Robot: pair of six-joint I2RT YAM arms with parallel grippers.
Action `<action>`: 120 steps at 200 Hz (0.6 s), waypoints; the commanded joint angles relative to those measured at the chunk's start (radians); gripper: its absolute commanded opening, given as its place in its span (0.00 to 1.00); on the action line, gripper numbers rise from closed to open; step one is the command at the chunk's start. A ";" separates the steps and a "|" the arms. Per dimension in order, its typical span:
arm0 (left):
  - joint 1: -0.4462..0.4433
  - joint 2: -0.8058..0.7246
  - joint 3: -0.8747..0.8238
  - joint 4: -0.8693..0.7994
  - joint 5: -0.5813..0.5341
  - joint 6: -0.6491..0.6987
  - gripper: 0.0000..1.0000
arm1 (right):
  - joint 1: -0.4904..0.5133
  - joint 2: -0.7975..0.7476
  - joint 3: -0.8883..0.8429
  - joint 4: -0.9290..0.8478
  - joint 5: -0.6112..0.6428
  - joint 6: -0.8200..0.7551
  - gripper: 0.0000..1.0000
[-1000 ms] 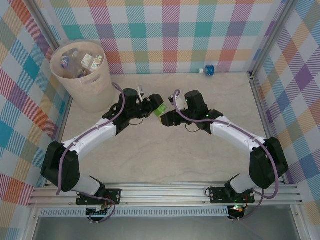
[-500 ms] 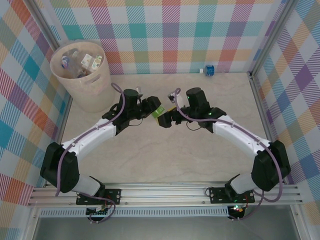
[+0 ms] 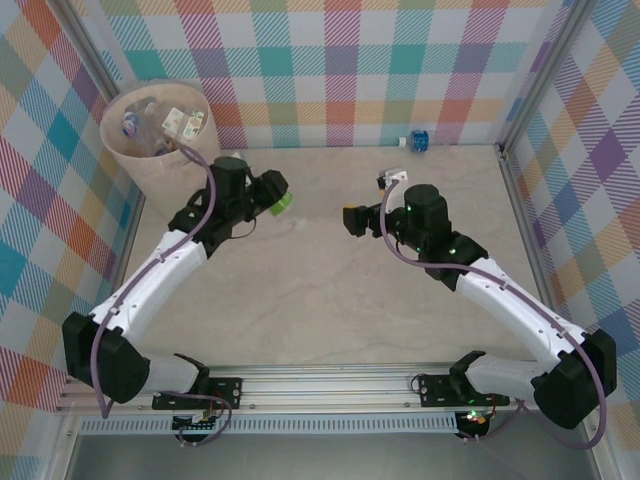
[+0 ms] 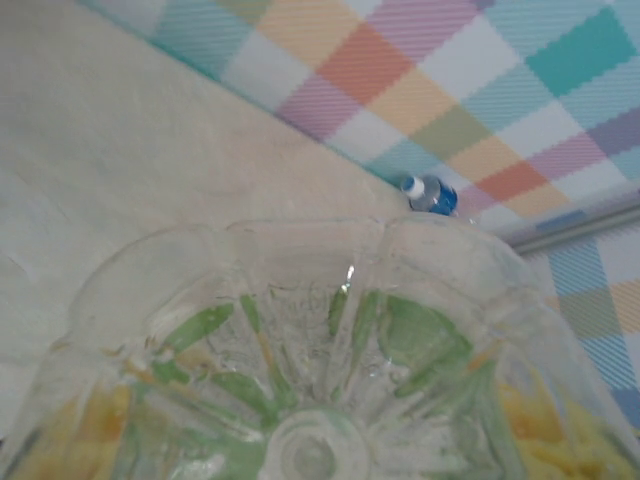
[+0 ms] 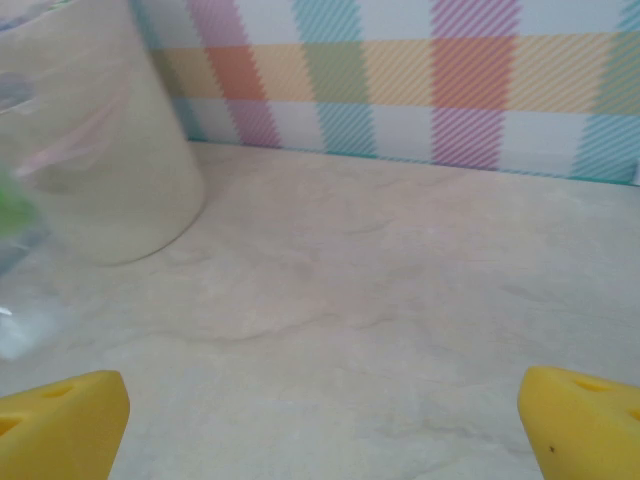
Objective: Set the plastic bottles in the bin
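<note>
— Where is the bottle being carried?

— The left hand (image 3: 270, 192) is clenched on a clear green-labelled bottle (image 3: 283, 203), just right of the bin (image 3: 150, 175) at the desk's (image 3: 320, 300) far left corner. From above, the bottle juts from the hand's tip, near the bin's wall but apart from it.

— What does its wrist camera add?

— It looks straight at the bottle's ribbed clear base, with green label strips showing through the plastic. Past it a blue-labelled bottle (image 4: 432, 194) lies on its side at the foot of the checked wall (image 4: 420, 80).

— And the right hand (image 3: 351, 218)?

— Released. Its wrist view has the yellow fingertips (image 5: 60, 420) wide apart with bare desk between them. From above it sits mid-desk, well apart from the left hand. The same wrist view shows the bin's side and a blurred green-and-clear shape at the left edge.

— What is inside the bin?

— The top view looks down into it: several bottles in the bin (image 3: 160, 120), one with blue on it.

— Can any of the writing be read?

— No, every label is too small or blurred to read.
</note>
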 commanded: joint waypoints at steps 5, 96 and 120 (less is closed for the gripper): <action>0.033 -0.035 0.113 -0.133 -0.123 0.148 0.48 | -0.001 -0.042 0.017 -0.030 0.169 0.070 1.00; 0.087 -0.053 0.425 -0.185 -0.492 0.502 0.50 | -0.013 -0.118 -0.007 -0.085 0.237 0.088 1.00; 0.127 -0.024 0.480 -0.151 -0.558 0.590 0.50 | -0.013 -0.109 -0.003 -0.103 0.234 0.093 1.00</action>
